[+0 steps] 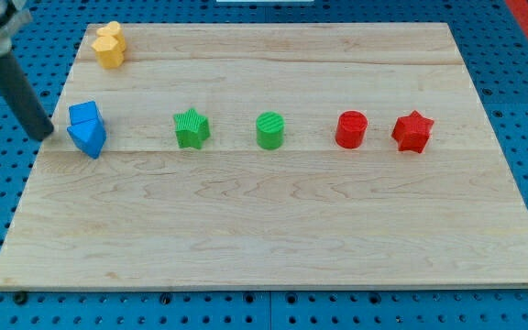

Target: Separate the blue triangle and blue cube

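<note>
The blue cube (85, 114) and the blue triangle (89, 138) sit touching each other at the board's left side, the cube toward the view's top and the triangle just below it. My tip (47, 134) is at the end of the dark rod, just left of the two blue blocks, a small gap away from them.
A yellow block (109, 45) lies at the top left of the wooden board (273, 229). In a row to the right of the blue blocks stand a green star (191, 128), a green cylinder (269, 130), a red cylinder (351, 129) and a red star (412, 131).
</note>
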`<state>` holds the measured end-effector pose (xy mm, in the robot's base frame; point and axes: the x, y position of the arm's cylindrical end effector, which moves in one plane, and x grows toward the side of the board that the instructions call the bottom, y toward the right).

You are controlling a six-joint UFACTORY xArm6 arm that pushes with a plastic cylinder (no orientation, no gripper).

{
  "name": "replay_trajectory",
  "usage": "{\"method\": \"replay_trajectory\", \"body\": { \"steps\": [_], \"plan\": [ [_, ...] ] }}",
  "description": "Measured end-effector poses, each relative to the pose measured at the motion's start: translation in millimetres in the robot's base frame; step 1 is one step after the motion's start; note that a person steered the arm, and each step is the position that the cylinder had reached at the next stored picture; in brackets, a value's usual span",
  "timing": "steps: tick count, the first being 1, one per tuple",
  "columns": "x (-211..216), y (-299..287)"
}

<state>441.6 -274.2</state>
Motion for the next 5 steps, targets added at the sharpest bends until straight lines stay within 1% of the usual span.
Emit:
{"method": "replay_trajectory", "body": {
  "steps": [1, 2, 3, 4, 5],
  "plan": [
    [3.4, 5.7],
    [-18.6, 10.1],
    [-19.2, 37.5],
    [-71.0, 53.7],
    [-105.9, 69.6]
  ]
}}
